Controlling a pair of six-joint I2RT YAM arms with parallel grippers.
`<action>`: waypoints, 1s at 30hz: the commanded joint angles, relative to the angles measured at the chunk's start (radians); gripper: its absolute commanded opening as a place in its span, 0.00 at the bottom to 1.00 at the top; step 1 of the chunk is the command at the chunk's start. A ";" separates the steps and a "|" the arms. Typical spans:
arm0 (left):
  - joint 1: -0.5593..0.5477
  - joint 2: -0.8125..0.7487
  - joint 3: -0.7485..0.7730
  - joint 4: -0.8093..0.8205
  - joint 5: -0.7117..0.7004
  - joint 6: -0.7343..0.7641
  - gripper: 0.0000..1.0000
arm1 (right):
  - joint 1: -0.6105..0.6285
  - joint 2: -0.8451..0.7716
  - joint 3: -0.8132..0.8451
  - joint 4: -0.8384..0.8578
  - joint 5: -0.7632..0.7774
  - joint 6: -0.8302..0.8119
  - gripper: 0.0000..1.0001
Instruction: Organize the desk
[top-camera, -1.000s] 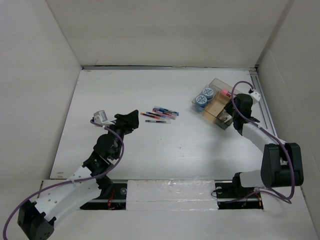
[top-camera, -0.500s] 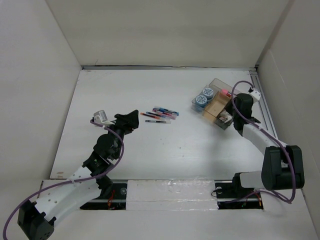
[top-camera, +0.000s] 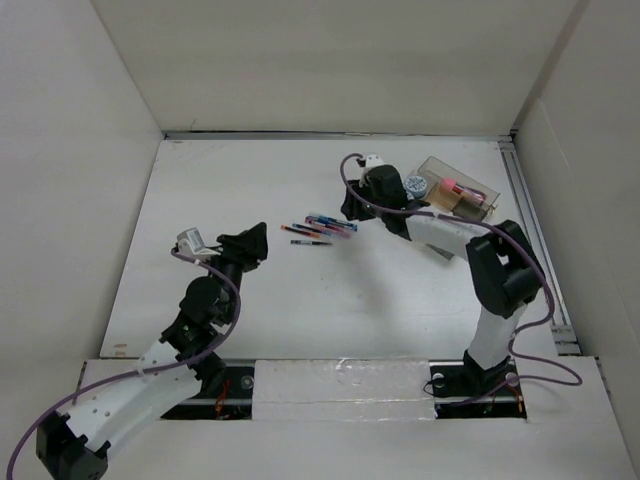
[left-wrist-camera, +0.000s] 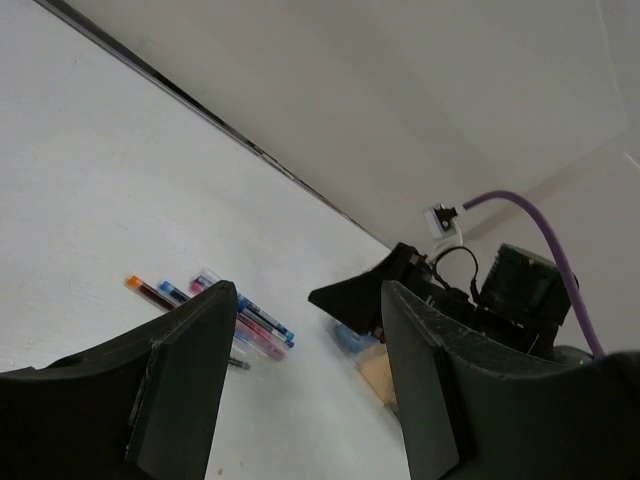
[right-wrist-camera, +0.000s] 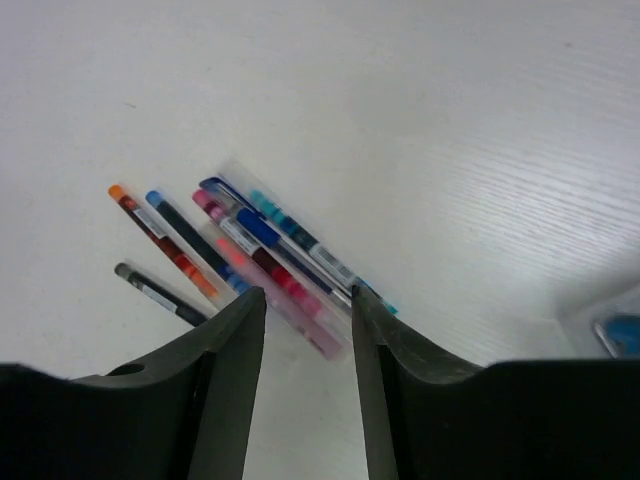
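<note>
The white desk (top-camera: 240, 180) holds a cluster of several coloured pens (top-camera: 320, 228) near its middle. My right gripper (top-camera: 350, 212) hovers just right of the pens, open. In the right wrist view the pens (right-wrist-camera: 250, 245) lie just beyond the right gripper (right-wrist-camera: 308, 312), and the end of a pink pen shows in the gap between the jaws, ungripped. My left gripper (top-camera: 256, 242) sits left of the pens, open and empty. From the left wrist view the pens (left-wrist-camera: 255, 325) show between the fingers (left-wrist-camera: 190, 370), far ahead.
A clear compartmented tray (top-camera: 478, 192) stands at the right back, holding blue round items (top-camera: 416, 185), a pink item and tan blocks. A metal rail (top-camera: 535, 230) runs along the right edge. White panels wall the desk.
My right arm has swung left, from the tray to just beside the pens. My left gripper has drawn back a little and its jaws have narrowed.
</note>
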 joint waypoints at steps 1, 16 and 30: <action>0.004 0.018 0.016 0.034 0.004 0.006 0.56 | 0.011 0.064 0.149 -0.137 0.057 -0.075 0.47; 0.004 0.061 0.030 0.043 0.020 0.017 0.58 | 0.053 0.348 0.484 -0.398 0.013 -0.127 0.43; 0.004 0.065 0.033 0.034 0.021 0.018 0.58 | 0.082 0.421 0.534 -0.437 0.030 -0.116 0.35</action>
